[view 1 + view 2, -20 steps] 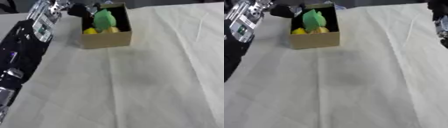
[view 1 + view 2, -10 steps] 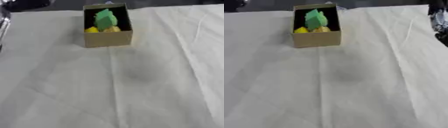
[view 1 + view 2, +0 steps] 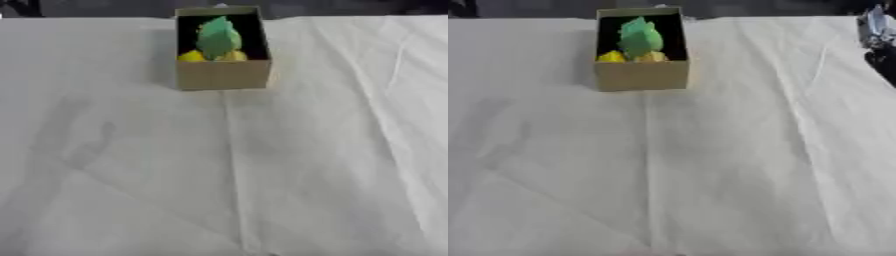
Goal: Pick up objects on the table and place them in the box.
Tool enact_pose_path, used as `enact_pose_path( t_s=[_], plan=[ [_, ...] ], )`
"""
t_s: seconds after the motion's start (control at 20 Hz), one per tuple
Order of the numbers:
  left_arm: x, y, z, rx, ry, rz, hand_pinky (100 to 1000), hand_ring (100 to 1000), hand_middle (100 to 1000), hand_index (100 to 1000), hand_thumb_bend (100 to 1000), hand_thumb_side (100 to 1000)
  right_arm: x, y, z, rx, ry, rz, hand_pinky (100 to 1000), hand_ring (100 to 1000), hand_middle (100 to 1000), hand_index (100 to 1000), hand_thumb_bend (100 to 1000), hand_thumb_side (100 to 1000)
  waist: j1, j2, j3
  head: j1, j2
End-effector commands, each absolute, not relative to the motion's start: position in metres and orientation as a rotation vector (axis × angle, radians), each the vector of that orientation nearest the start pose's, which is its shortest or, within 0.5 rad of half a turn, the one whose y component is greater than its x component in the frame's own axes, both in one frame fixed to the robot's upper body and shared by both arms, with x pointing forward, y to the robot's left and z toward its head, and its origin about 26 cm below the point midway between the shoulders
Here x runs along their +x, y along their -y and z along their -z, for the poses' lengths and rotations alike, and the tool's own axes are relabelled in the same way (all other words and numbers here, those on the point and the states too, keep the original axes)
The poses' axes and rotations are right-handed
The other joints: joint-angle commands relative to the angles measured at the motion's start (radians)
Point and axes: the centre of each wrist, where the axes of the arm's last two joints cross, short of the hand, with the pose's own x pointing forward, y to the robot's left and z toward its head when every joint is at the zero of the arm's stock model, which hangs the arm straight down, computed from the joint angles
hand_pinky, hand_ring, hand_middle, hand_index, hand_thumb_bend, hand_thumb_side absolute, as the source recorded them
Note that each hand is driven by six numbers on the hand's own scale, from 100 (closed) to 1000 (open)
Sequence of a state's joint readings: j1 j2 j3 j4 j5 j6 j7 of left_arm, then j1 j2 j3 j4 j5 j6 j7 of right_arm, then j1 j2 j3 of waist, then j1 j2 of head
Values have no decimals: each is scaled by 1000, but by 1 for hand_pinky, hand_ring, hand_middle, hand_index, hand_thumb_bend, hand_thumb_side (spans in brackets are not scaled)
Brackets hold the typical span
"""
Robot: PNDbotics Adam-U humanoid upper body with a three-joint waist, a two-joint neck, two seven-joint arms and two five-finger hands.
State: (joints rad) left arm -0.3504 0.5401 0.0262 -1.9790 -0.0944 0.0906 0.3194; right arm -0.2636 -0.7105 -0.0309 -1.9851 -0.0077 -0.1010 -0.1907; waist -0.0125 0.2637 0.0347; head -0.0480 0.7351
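Observation:
A small cardboard box (image 3: 222, 75) stands on the white cloth near the far edge, about in the middle. Inside it a green object (image 3: 217, 38) stands upright above two yellow things (image 3: 192, 56) that lie at the box's front wall. No loose object shows on the cloth. Only a black and silver part of my right hand or arm (image 3: 878, 31) shows, at the right edge of the right eye view, well away from the box. My left hand is out of both views.
A creased white cloth (image 3: 262, 170) covers the whole table, with a fold line running from the box toward me. The table's far edge lies just behind the box, with a dark background beyond it.
My left arm, which reached beside the box a second ago, has pulled back out of view to the left. The camera has shifted, so the box now sits nearer the middle.

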Motion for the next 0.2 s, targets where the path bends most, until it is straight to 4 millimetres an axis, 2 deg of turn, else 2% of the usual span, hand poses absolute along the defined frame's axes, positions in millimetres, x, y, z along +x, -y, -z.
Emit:
enact_pose_path(
  t_s=[0.05,0.2],
  plan=[
    [298,-297,-237,650,2351,122,886,717,662,808,294,509,289,322,-245,-566,2369,-526,784,752,650,854,100,621,-2,-20,3,-5,6],
    [297,-298,-230,636,2357,94,885,717,661,807,294,509,290,320,-244,-544,2368,-525,785,765,684,872,100,626,-4,-22,8,-7,10]
  ],
)
